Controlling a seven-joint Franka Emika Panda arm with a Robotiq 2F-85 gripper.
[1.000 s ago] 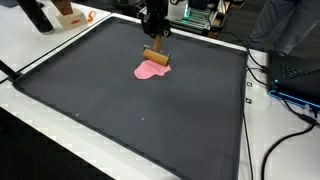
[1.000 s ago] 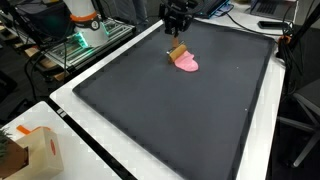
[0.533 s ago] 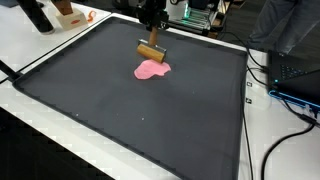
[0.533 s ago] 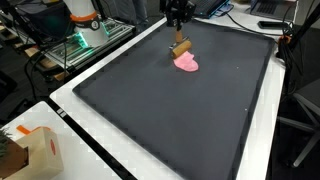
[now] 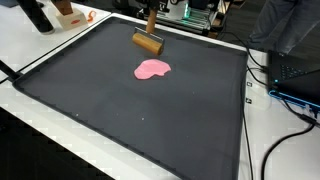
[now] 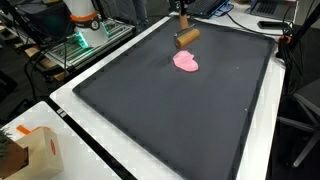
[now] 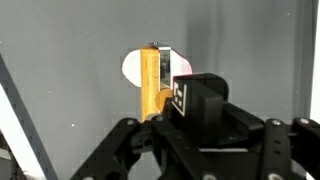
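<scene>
Above the black mat [image 5: 120, 110] on the white tabletop [image 5: 40, 55], the claw [image 7: 160, 112] pinches a wooden tool [image 5: 148, 40] by its handle, clear of the surface. Flattened pink dough [image 5: 152, 69] lies on the mat at the tool's 6 o'clock.

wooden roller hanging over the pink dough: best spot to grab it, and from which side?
Grip the thin handle of the wooden roller, coming straight down from above. The handle stands upright off the middle of the cylinder head, which lies crosswise, so the fingers can close across the narrow stem and the head should hang level. The gripper holds it that way, clear above the pink dough.
</scene>
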